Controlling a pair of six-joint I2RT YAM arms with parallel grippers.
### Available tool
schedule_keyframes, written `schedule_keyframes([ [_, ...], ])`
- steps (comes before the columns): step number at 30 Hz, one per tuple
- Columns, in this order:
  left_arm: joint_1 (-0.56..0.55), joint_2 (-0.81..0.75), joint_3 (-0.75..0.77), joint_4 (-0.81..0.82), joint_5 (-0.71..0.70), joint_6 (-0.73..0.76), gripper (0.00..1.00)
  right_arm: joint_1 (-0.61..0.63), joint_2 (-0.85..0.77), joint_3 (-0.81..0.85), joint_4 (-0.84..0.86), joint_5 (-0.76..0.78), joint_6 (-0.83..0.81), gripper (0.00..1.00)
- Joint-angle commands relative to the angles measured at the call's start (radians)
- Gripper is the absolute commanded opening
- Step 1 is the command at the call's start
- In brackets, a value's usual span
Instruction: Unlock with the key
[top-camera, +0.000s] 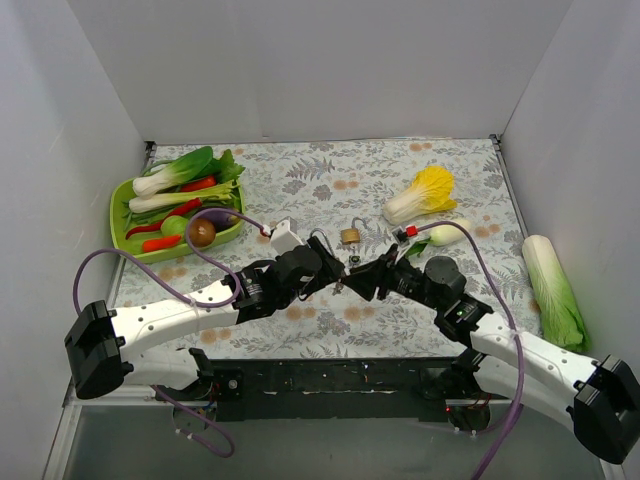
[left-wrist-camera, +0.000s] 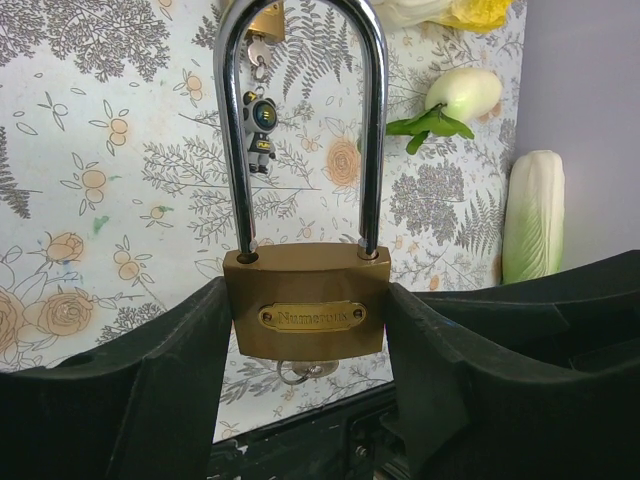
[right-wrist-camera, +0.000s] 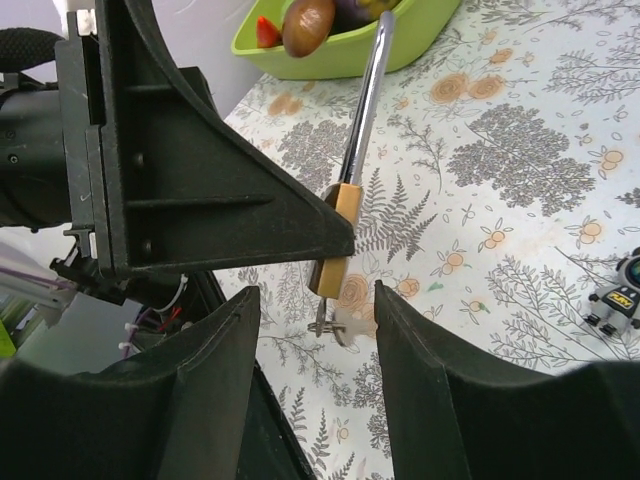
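Observation:
My left gripper is shut on the body of a brass padlock with a long silver shackle, both legs seated in the body. It holds the padlock above the table. A small silvery key with a ring sticks out of the padlock's underside. In the right wrist view the padlock shows edge-on and the key hangs below it. My right gripper is open, its fingers either side of the key and not touching it.
A second brass padlock with an astronaut charm lies on the floral cloth behind. A green tray of vegetables stands at the left. A yellow cabbage, a white radish and a long cabbage lie at the right.

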Motion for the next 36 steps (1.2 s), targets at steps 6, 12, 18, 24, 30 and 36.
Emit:
schedule_keyframes([
  [6, 0.000, -0.022, 0.035, 0.119, 0.029, -0.024, 0.00, 0.074, 0.120, 0.030, 0.211, 0.043, -0.005, 0.56],
  [12, 0.000, -0.019, 0.023, 0.135, 0.046, -0.041, 0.00, 0.101, 0.158, 0.048, 0.266, 0.126, -0.017, 0.47],
  [18, 0.000, -0.019, 0.007, 0.154, 0.047, -0.056, 0.00, 0.123, 0.154, 0.036, 0.309, 0.244, -0.017, 0.46],
  [24, 0.000, -0.019, 0.006, 0.157, 0.044, -0.061, 0.00, 0.152, 0.165, 0.024, 0.344, 0.347, -0.012, 0.44],
  [30, 0.000, -0.031, -0.011, 0.157, 0.035, -0.072, 0.00, 0.167, 0.142, -0.014, 0.367, 0.460, 0.003, 0.37],
  [36, 0.000, -0.031, -0.014, 0.168, 0.043, -0.081, 0.00, 0.167, 0.115, -0.036, 0.389, 0.542, 0.007, 0.26],
])
